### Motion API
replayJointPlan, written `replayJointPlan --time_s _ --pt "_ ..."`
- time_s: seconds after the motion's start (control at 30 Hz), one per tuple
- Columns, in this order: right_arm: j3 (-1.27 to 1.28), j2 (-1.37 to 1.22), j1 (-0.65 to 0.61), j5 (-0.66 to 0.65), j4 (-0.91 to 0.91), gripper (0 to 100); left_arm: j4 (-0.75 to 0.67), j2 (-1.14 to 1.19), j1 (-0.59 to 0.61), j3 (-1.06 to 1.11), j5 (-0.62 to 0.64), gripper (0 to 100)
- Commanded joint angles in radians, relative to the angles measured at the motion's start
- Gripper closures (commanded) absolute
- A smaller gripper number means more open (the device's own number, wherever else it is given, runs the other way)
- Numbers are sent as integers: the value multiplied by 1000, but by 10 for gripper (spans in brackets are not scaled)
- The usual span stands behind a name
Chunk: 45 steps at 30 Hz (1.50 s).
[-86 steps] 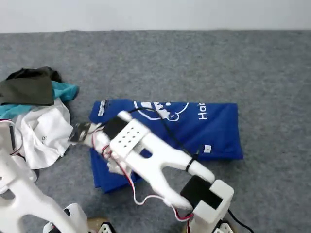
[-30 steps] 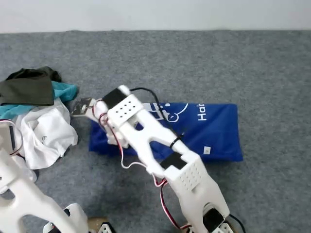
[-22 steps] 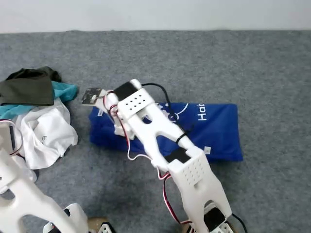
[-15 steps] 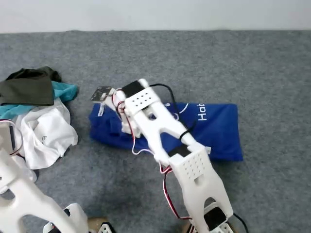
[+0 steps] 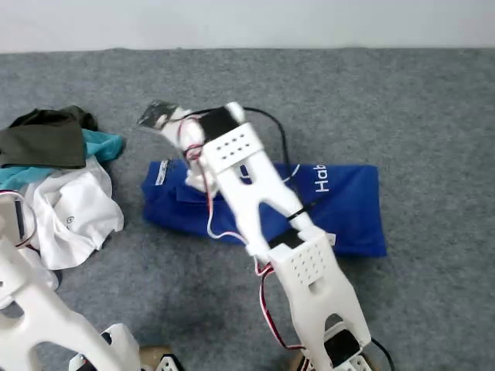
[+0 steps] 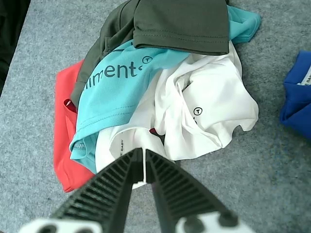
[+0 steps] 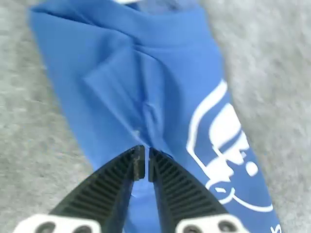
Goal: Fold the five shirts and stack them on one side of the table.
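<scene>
A blue shirt (image 5: 340, 209) with white print lies folded in a long rectangle in the middle of the grey table. My right gripper (image 5: 158, 117) hangs over the shirt's left end, raised off the cloth. In the right wrist view its fingers (image 7: 144, 162) are shut with nothing between them, above a creased part of the blue shirt (image 7: 121, 87). At the table's left edge lies a loose pile: a dark green shirt (image 5: 46, 139), a teal shirt (image 5: 104, 143), a white shirt (image 5: 73, 209) and a red shirt (image 6: 65, 121). My left gripper (image 6: 144, 162) hovers shut over that pile.
The left arm's white body (image 5: 31, 309) stands at the front left corner. The right arm's base (image 5: 325, 340) is at the front centre. Grey carpet-like table surface (image 5: 371, 100) lies open at the back and right. The blue shirt's corner (image 6: 299, 97) shows beside the pile.
My right gripper swept from the blue shirt's front left toward the back left and rose. The shirt's front left flap now lies folded back. The left arm has stayed still.
</scene>
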State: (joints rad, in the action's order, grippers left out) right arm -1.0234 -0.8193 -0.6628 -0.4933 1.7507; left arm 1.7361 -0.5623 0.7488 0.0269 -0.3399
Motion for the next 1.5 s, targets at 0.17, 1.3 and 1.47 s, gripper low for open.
replayJointPlan --time_s 0.17,1.3,1.47 --pt "6 27 -110 5 24 989 -12 -20 0 -5 -8 982" --pt "-324 -346 84 -126 -216 989 -8 -20 0 -5 -12 982" --pt "-451 -349 64 -123 -44 989 -8 -23 2 -5 -14 982"
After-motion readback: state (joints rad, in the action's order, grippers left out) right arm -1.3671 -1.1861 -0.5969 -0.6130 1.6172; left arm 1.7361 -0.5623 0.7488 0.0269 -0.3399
